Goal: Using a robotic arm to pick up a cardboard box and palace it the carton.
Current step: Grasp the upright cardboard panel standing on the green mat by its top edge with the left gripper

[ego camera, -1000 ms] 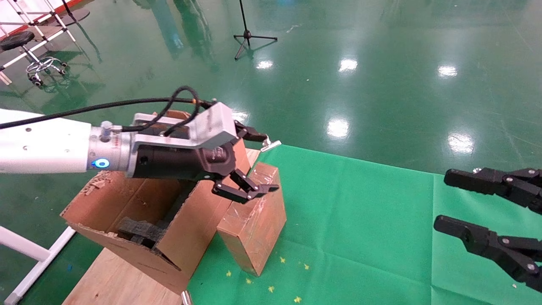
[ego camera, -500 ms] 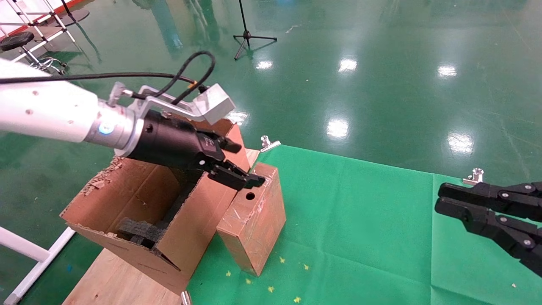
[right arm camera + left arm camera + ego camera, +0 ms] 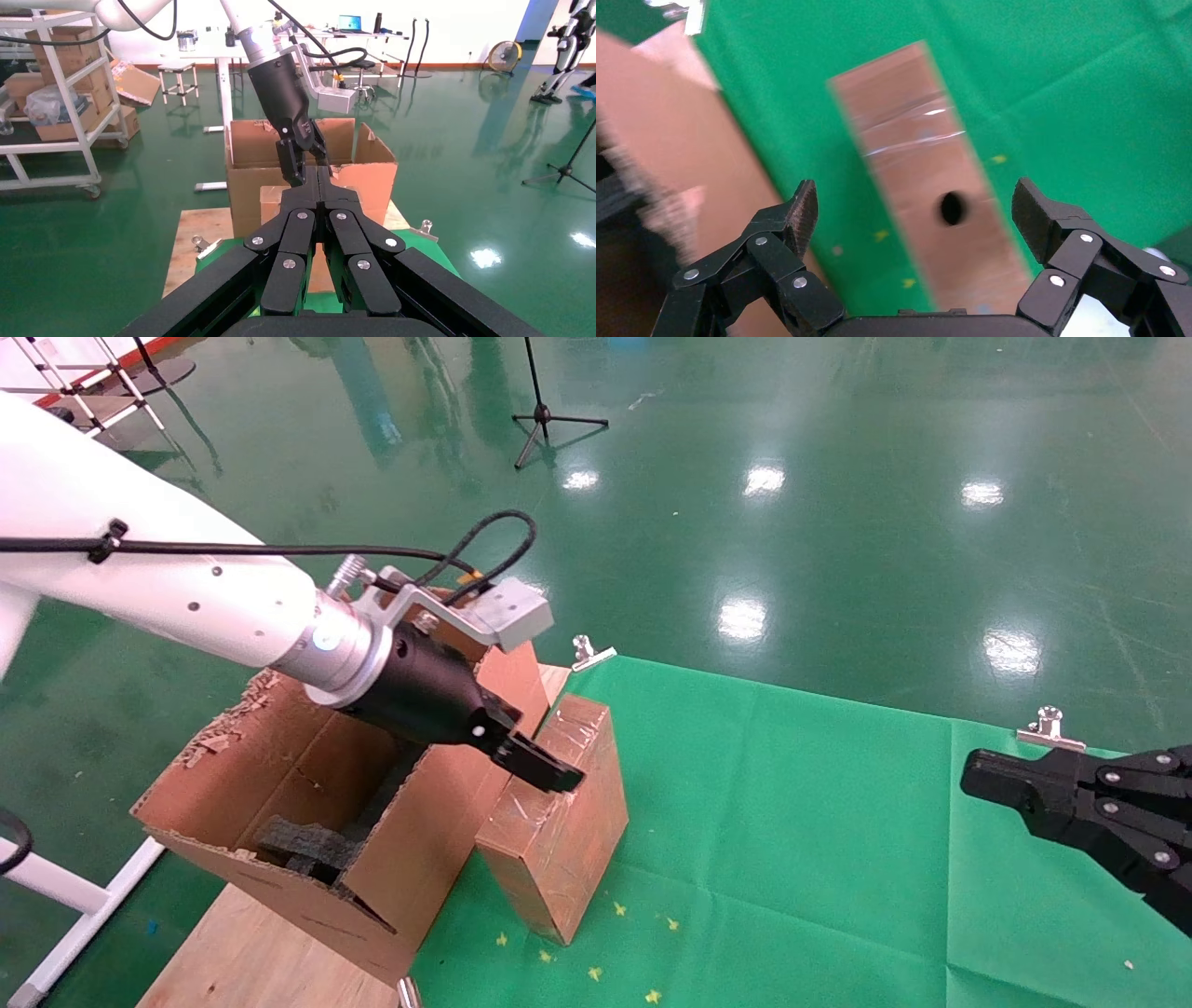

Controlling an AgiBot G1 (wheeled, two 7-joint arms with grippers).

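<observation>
Cardboard box [image 3: 559,822] unmoved | left hand [image 3: 916,210] lowered, wide | right hand [image 3: 323,184] now closed

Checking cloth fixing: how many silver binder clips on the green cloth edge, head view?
2. One clip at the cloth's far corner beside the cardboard box; another clip on the far edge near the right gripper. More may be hidden by the arms.
</observation>
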